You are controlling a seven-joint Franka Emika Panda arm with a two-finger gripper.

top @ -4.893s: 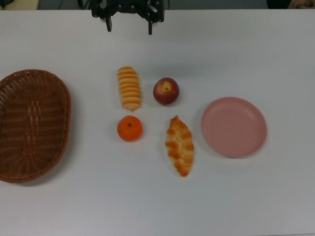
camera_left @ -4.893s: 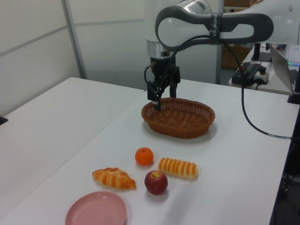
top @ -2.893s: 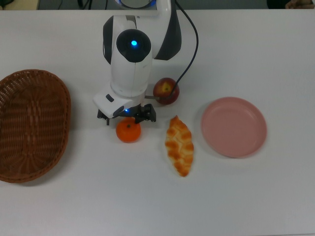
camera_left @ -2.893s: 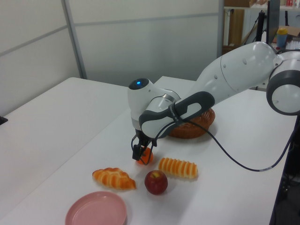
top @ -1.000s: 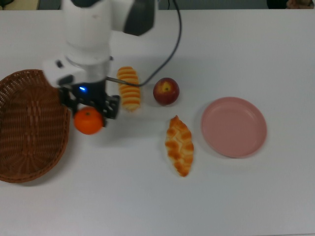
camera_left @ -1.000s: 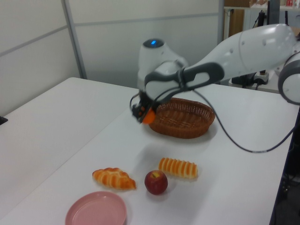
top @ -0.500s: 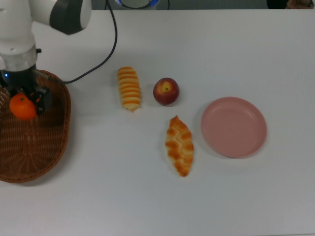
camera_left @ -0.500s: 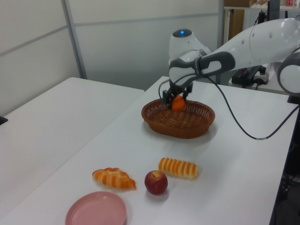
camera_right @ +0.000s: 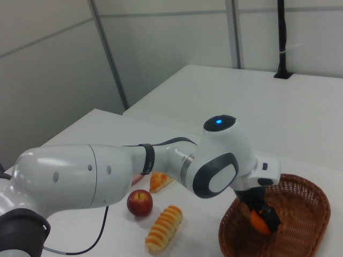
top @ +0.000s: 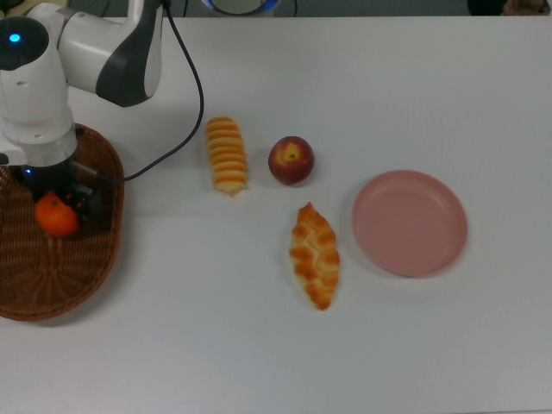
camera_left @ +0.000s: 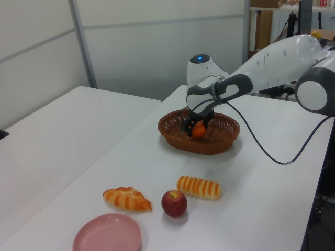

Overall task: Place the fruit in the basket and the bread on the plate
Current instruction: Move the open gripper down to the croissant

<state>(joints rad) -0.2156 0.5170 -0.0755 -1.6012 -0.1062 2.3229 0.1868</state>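
One piece of fruit, the mandarin (top: 57, 216), is down inside the basket (top: 52, 276) with your hand (top: 60, 211) opening around it. In the top view it sits near the basket's middle. Whether it already rests on the wicker floor or hangs just above it, I cannot tell from any view.

Expect the mandarin to be light, round and firm, so it may roll a little once you let go; the basket's walls should contain it.

The apple (top: 291, 160) is a bit larger and smooth-skinned, probably slippery. Take it across its widest middle rather than near the stem dimple.

The ribbed loaf (top: 226, 155) lies just at 9 o'clock of the apple in the top view, and the plaited loaf (top: 314, 254) at about 5 o'clock of it, close beside the pink plate (top: 410, 222). Both look stiff enough to lift. Grip each across its short width at mid-length, so it does not tip.

What the views add:
- The top view gives you the layout on the surface (top: 388, 86), but the arm hides much of the hand.
- The left view shows the hand (camera_left: 195, 127) sunk below the basket rim (camera_left: 172, 137), so you get depth there.
- The right view shows the mandarin (camera_right: 259, 222) against a dark finger (camera_right: 270, 218), yet the arm blocks the plate and most of the plaited loaf.
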